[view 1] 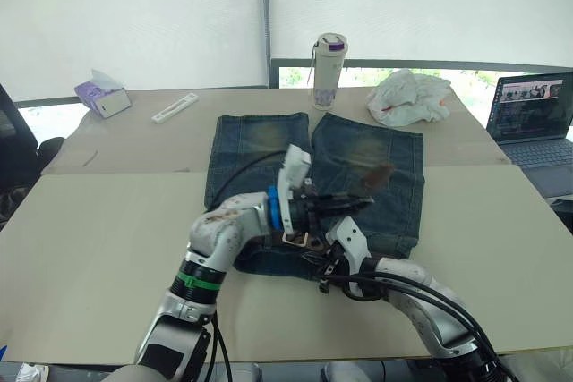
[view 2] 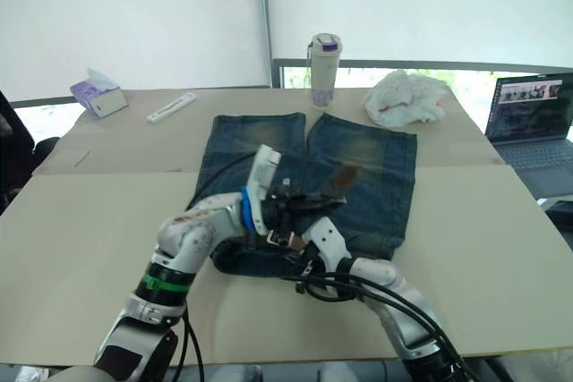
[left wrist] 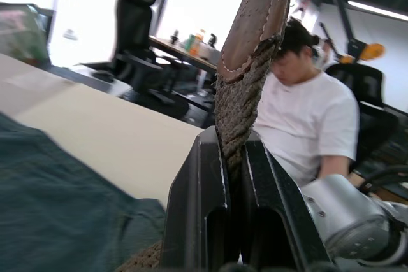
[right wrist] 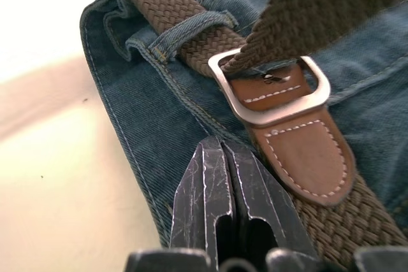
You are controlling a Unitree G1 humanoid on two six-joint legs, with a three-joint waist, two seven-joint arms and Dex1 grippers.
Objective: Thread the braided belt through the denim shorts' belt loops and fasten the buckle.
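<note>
- Left end effector (left wrist: 234,176): fingers clamped on the braided belt (left wrist: 245,81), forearm bent inward.
- Right end effector (right wrist: 224,186): fingers pressed together, empty, arm reaching in below the left one.

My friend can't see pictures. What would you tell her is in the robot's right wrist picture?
The braided belt lies along the denim shorts, under a belt loop, with its loose end passing through the silver buckle. The right hand, fingers shut and empty, is close by.
</note>
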